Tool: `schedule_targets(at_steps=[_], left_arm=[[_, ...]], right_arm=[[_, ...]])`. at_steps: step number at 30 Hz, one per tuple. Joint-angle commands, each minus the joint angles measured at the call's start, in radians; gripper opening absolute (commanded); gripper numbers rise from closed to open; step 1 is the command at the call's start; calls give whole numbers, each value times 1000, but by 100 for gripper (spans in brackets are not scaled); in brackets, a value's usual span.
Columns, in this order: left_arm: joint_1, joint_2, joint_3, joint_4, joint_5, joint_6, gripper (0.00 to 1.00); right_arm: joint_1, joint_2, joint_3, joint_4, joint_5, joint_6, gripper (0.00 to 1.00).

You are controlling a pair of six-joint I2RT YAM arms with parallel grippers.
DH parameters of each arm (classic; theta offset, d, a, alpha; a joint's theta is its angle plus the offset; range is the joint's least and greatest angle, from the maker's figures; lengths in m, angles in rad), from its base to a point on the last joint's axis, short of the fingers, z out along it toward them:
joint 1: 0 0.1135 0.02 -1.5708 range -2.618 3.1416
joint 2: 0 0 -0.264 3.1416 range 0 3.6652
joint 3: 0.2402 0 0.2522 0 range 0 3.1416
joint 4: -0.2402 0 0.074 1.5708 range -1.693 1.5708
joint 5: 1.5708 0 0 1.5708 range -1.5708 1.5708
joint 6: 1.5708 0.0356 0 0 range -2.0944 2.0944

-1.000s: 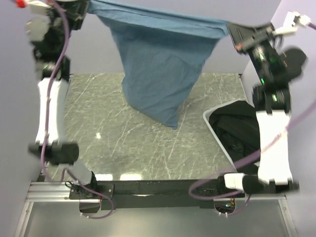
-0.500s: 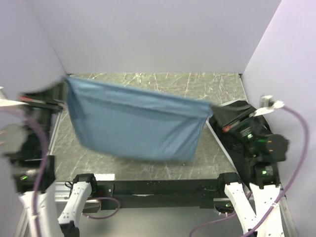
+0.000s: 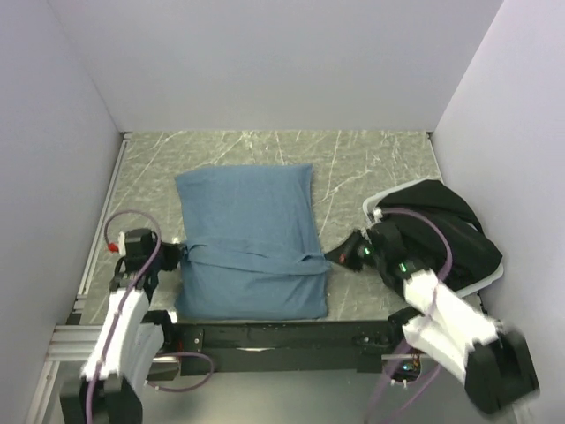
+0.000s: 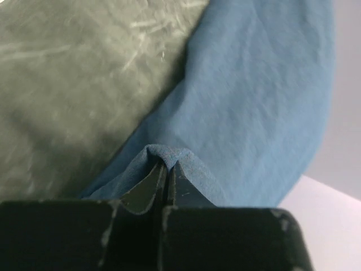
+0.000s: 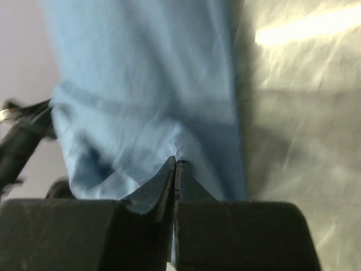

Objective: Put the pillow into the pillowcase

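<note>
**Top external view.** The pillowcase (image 3: 247, 230) lies flat on the table (image 3: 371, 168), running from the centre toward 6 o'clock. A creased band crosses it near its 6 o'clock end. The pillow is not visible in any view. The pillowcase looks flat and rectangular, which suggests the pillow is not inside, but this cannot be confirmed. The left gripper (image 3: 181, 256) meets the cloth at its 9 o'clock edge, level with the band. The right gripper (image 3: 334, 256) meets it at the 3 o'clock edge. A black fabric bundle (image 3: 441, 230) sits in a tray (image 3: 369, 208) at 3 o'clock, apart from the pillowcase.

**Left wrist view.** The jaws of the left gripper (image 4: 165, 169) are pressed together on a small raised fold of pillowcase (image 4: 254, 101) edge. Bare table (image 4: 67, 84) shows at 10 o'clock.

**Right wrist view.** The jaws of the right gripper (image 5: 174, 166) are likewise clamped on a pinch of pillowcase (image 5: 141, 84), and the cloth puckers at the tips. Table (image 5: 293, 113) lies at 3 o'clock.

**Handling.**
- The cloth appears thin, limp and light. It will drape and bunch rather than hold a shape.
- A pinch grips only a small fold, so a sharp pull could let the fold slide out.
- The pillowcase is judged empty, with no filling to shift inside it.
- The best hold points are the doubled edge folds at 9 and 3 o'clock, level with the band, taken symmetrically.
</note>
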Motion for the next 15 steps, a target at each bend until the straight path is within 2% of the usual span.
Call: schedule_targets(at_steps=[1,2,3,5,6,9,12,15], left_arm=[[3,265,111,360,-9,-18,1],[1,424,168,372,-5,-2,1],[3,503,294,385,6,42,1],[4,688,425,383,27,77,1],[7,736,540,382,35,113,1],[16,855,712,342,63,144,1],[18,861,763,296,70,145,1],[18,791,697,242,53,127,1]], right_arm=[[-17,411,296,171,133,-148,0],[-39,571,455,154,130,-161,0],[-62,640,528,142,111,-165,0],[-134,798,722,132,45,-155,0],[-148,840,787,120,36,-156,0],[-183,949,1022,-25,45,-182,0],[-197,954,1058,-29,-30,-152,0],[-183,859,914,-9,-39,-147,0]])
